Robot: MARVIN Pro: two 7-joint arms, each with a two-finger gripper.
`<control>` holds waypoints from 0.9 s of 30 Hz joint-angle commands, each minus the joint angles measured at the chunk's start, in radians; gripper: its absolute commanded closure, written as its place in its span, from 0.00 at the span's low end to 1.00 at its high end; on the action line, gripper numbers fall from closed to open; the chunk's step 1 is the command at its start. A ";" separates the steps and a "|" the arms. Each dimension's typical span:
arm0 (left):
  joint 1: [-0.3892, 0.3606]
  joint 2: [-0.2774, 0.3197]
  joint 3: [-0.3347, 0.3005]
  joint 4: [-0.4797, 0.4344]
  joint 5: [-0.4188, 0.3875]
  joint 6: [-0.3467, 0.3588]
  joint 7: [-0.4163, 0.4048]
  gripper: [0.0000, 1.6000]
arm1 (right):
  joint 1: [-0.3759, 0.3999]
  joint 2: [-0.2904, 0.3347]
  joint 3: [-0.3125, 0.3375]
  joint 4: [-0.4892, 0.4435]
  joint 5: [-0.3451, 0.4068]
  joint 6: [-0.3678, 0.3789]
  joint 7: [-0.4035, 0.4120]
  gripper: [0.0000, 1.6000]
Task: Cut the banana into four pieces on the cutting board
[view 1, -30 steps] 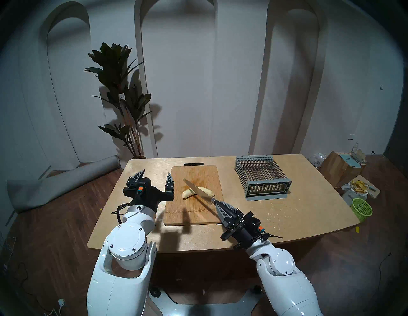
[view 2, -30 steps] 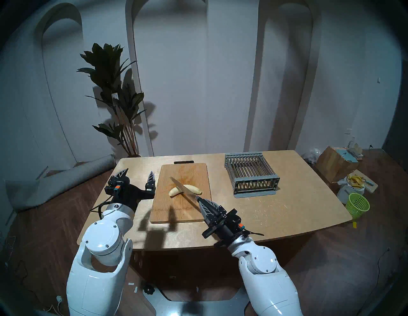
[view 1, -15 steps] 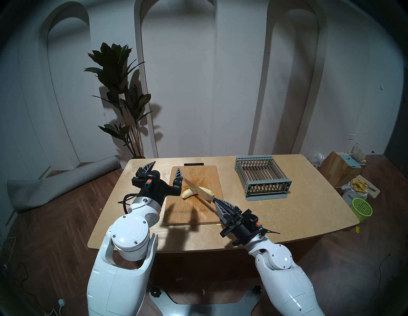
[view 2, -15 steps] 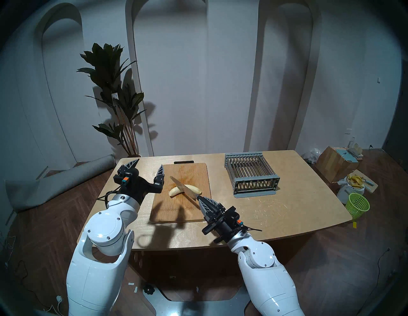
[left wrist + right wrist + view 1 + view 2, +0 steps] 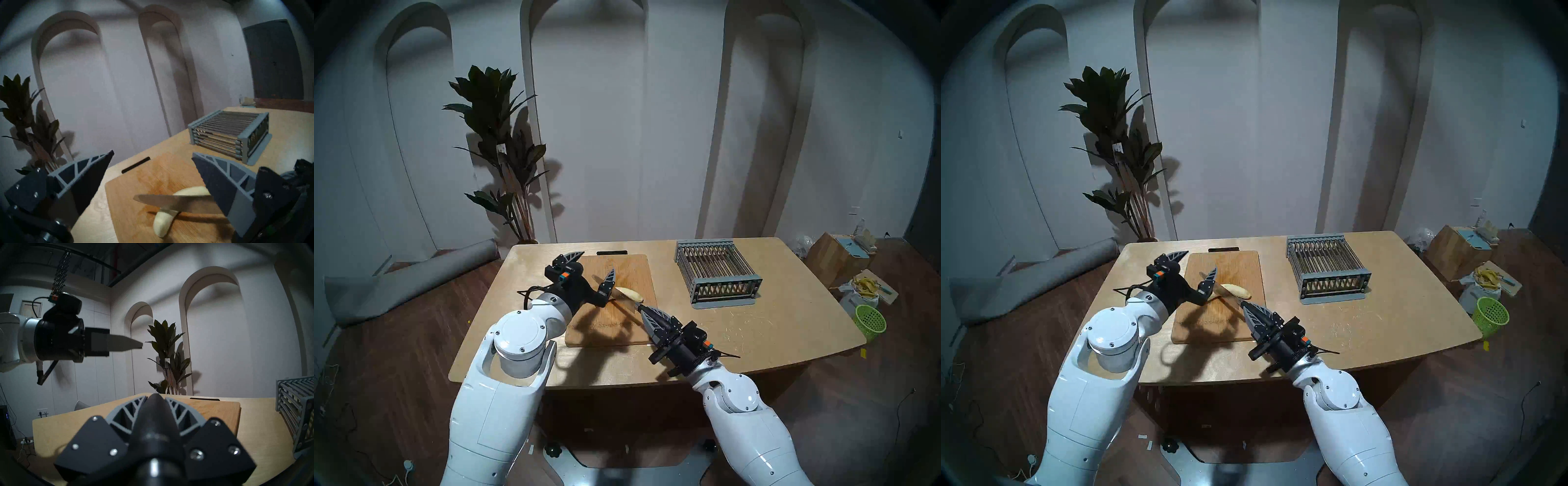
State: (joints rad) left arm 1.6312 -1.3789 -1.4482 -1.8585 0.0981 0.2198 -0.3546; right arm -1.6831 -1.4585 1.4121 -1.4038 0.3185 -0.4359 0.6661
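The peeled cream banana [image 5: 630,294] lies on the wooden cutting board [image 5: 636,268]. It also shows in the left wrist view [image 5: 162,222] on the board [image 5: 136,191]. My right gripper [image 5: 642,310] is shut on the black handle of a knife. Its steel blade [image 5: 169,202] crosses over the banana's middle. My left gripper [image 5: 598,261] is open and empty, held above the banana's left end, which it hides from the head views. In the right wrist view my right gripper [image 5: 155,396] clasps the handle; the blade and banana are hidden there.
A grey slatted rack [image 5: 717,275] stands on the table at the back right. A small black bar [image 5: 612,253] lies behind the board. A green basket [image 5: 870,320] and a bag of yellow peels [image 5: 865,285] are on the floor at the right.
My left gripper has moved right, from beside the board's left edge to over the banana's left end, still open. My right gripper with the knife has shifted slightly left and down.
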 commanded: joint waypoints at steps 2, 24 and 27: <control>-0.113 -0.020 -0.072 0.076 -0.120 0.004 -0.107 0.00 | 0.023 -0.013 -0.004 -0.011 0.000 -0.006 -0.005 1.00; -0.276 -0.075 -0.135 0.374 -0.544 0.257 -0.442 1.00 | 0.035 -0.019 -0.036 0.010 -0.036 -0.023 -0.045 1.00; -0.265 -0.065 -0.122 0.388 -0.548 0.259 -0.474 1.00 | 0.040 -0.019 -0.039 0.012 -0.043 -0.024 -0.048 1.00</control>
State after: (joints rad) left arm 1.4029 -1.4477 -1.5904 -1.4882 -0.4162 0.4631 -0.7563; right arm -1.6634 -1.4653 1.3756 -1.3748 0.2827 -0.4414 0.6235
